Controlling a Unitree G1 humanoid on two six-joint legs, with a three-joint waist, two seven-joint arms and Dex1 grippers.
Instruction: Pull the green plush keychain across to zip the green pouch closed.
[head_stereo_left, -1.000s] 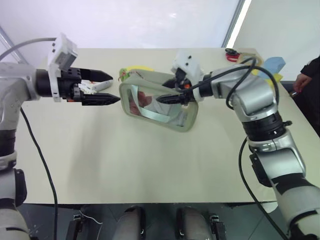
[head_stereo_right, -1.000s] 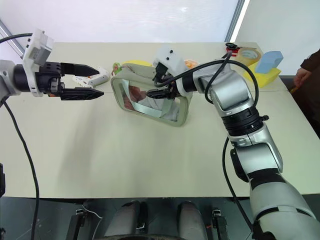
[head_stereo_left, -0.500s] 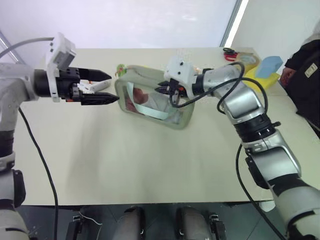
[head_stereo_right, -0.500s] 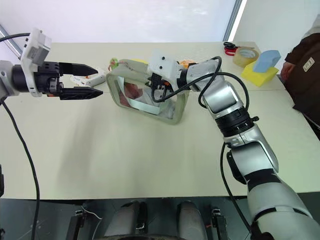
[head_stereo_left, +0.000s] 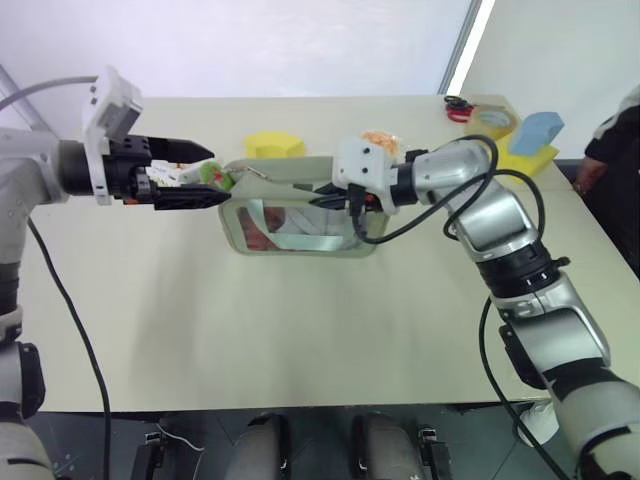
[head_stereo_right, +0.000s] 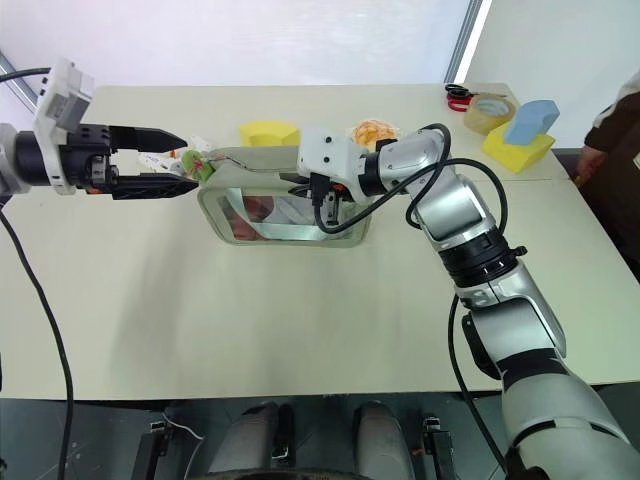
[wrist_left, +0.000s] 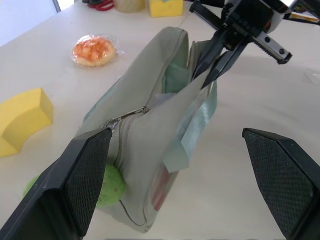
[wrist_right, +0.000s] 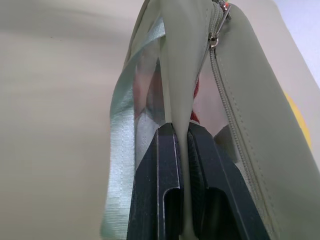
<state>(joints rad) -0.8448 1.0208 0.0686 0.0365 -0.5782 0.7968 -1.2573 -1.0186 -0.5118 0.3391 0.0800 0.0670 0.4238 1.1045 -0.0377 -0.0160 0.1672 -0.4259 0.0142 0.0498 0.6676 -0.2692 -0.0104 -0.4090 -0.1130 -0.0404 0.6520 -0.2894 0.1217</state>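
Right claw: the right gripper (wrist_right: 181, 150) has its two black fingers pressed together on a fold of the green pouch (head_stereo_left: 300, 215), pinching the fabric at the pouch's right end, near the top edge.
Pouch: it stands on its long edge on the table (head_stereo_left: 300, 330), clear window facing the robot, stretching from the right claw leftward to the left claw.
Strap: the light mint strap (wrist_right: 120, 150) hangs down the pouch's side, just beside the right claw's fingers.
Zip: the zip line (wrist_right: 235, 115) runs along the top of the pouch, away from the right claw; a small metal pull (wrist_right: 214, 40) shows on it further along.
Left claw: the left gripper (head_stereo_left: 196, 174) has its fingers spread wide, holding nothing; its tips flank the left end of the pouch.
Keychain: the green plush keychain (wrist_left: 110, 182) sits at the pouch's left end, just beside the left claw's lower finger (wrist_left: 80, 180) and between the two spread fingers; whether it touches the finger cannot be told.
Yellow sponge: a yellow sponge wedge (head_stereo_left: 274, 146) lies on the table beyond the pouch, between the two claws.
Snack: an orange wrapped snack (head_stereo_left: 378, 140) lies just behind the right claw.
Far corner: a tape roll (head_stereo_left: 493, 119), red scissors (head_stereo_left: 457, 103), and a blue and yellow sponge block (head_stereo_left: 537, 135) sit well to the right of the right claw.
Person: a person's sleeve and hand (head_stereo_left: 600, 160) show at the table's right edge.
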